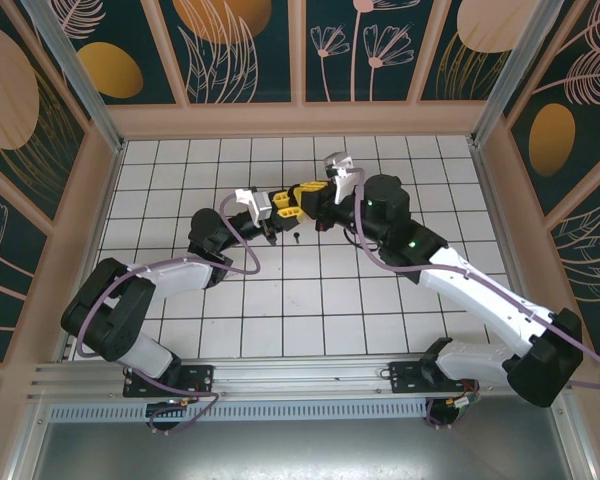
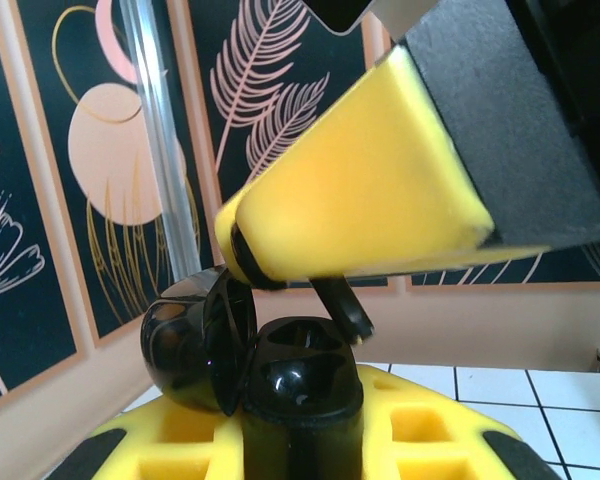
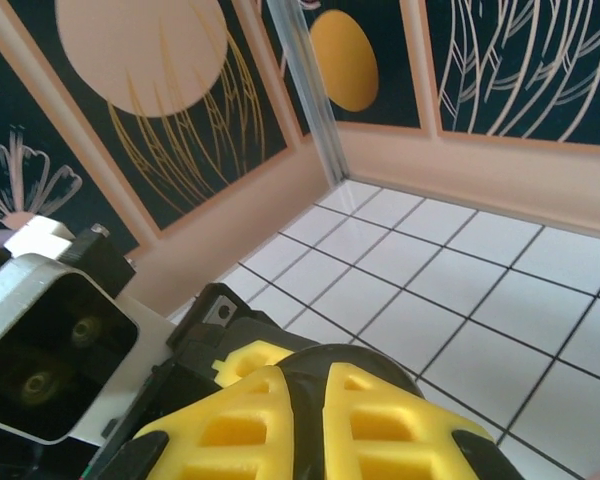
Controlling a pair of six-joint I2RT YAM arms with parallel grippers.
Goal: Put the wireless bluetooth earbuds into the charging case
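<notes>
white-tiled table (image 1: pixel 380 300) lies under both arms. left tool (image 1: pixel 271 212) is clenched on the case (image 2: pixel 280 385), which is glossy black and rounded with its lid open, between ribbed yellow foam-like pads (image 2: pixel 180 450). right tool (image 1: pixel 318 205), just above it, pinches a black earbud (image 2: pixel 342 306) by the head, over the socket. slick plastic against soft pads: the bud may twist, miss its well, or drop if released early.

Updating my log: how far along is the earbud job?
Done: the black case is open, clamped in the left gripper. In hand: the right gripper pinches a black earbud right above the case's wells, not yet seated. Left: seating it, then any others; a small dark piece on the table near the grippers may be another earbud.
</notes>
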